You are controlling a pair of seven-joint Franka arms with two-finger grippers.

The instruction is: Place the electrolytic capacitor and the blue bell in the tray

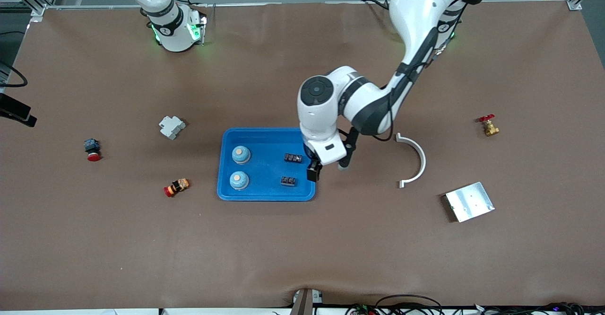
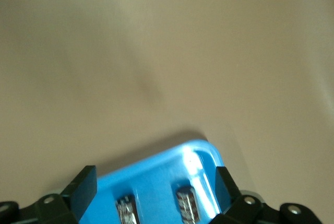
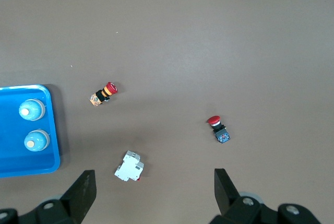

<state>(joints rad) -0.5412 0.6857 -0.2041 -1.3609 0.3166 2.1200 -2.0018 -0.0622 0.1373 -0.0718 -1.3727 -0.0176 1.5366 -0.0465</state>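
Observation:
The blue tray (image 1: 264,196) lies at the table's middle. Two blue bells (image 1: 241,154) (image 1: 239,180) stand in it at the right arm's end. Two dark electrolytic capacitors (image 1: 293,158) (image 1: 288,180) lie in it at the left arm's end. My left gripper (image 1: 329,166) is open and empty, over the tray's rim at the left arm's end. The left wrist view shows the tray (image 2: 156,179) and both capacitors (image 2: 127,211) (image 2: 188,203) between its open fingers (image 2: 83,187). My right gripper (image 3: 155,192) is open and empty, high over the table; the tray (image 3: 10,156) and bells (image 3: 31,110) show there.
A white breaker (image 1: 171,126), a red button on a dark base (image 1: 92,149) and a red-and-yellow button (image 1: 176,187) lie toward the right arm's end. A white curved piece (image 1: 413,160), a silver plate (image 1: 469,201) and a brass valve (image 1: 488,126) lie toward the left arm's end.

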